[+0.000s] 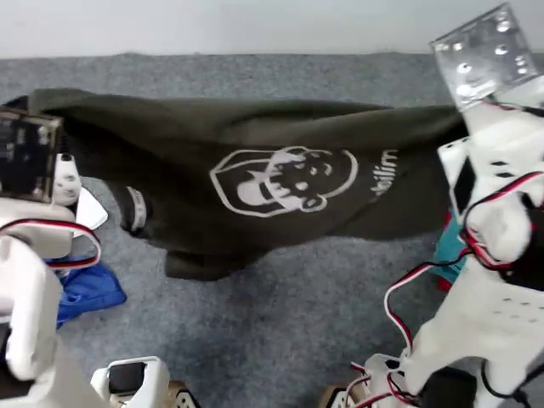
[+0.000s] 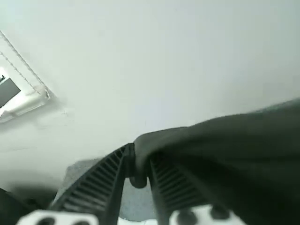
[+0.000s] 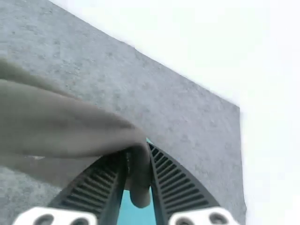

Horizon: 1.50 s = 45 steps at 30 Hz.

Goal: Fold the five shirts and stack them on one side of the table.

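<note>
Dark shirt (image 1: 280, 195) is stretched print-up across the grey table (image 1: 297, 340), toward the far side, pinched at both ends. L claw (image 2: 138, 173) is clenched on a fold of the shirt's edge, cloth bunched btwn the ribbed jaws. R claw (image 3: 138, 180) is likewise clamped on the opposite edge, a nub of fabric showing btwn its jaws. Both wrist views show the cloth raised off the table at the grip, so prob. the shirt hangs taut btwn the arms w/ its near edge and one cuff (image 1: 132, 208) drooping. Blue cloth (image 1: 89, 289) lies by the left arm's base, teal cloth (image 1: 448, 255) just beside the right arm; folded or waiting, can't tell. Step in hand, imo: spreading the shirt flat before the first fold, w/ no fold made on it yet. Next move needs both arms to lower together w/ even tension so it lands w/o wrinkles, clear of the other cloths, then let go and re-grip for the fold. Risk: one side slips and the shirt skews.
</note>
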Available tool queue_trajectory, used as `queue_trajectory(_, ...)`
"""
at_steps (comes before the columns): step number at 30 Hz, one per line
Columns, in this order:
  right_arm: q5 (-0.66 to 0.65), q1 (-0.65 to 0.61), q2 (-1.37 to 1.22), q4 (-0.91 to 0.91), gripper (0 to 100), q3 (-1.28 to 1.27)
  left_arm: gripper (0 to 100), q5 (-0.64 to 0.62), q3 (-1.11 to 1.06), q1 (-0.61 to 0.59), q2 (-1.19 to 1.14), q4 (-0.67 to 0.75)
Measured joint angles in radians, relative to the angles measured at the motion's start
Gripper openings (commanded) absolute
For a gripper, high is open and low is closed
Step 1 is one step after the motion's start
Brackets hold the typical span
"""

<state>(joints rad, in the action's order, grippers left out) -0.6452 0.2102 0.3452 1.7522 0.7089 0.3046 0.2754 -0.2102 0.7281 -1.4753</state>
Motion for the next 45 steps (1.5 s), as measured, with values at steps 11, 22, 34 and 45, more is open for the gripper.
queue_trajectory(11, 0.000, 0.069, -0.009, 0.000, 1.1, -0.020, 2, 0.035, 0.000, -0.043, 0.002, -0.043)
queue_trajectory(22, 0.000, 0.094, -0.101, 0.000, 1.1, -0.028, 2, 0.035, 0.000, -0.189, -0.068, -0.043)
queue_trajectory(34, 0.008, -0.063, -0.135, 0.003, 1.0, -0.086, 2, 0.091, -0.041, -0.068, -0.071, -0.135)
queue_trajectory(45, 0.087, -0.393, -0.144, 0.003, 1.3, -0.522, 2, 0.097, -0.391, -0.319, -0.071, -0.104)
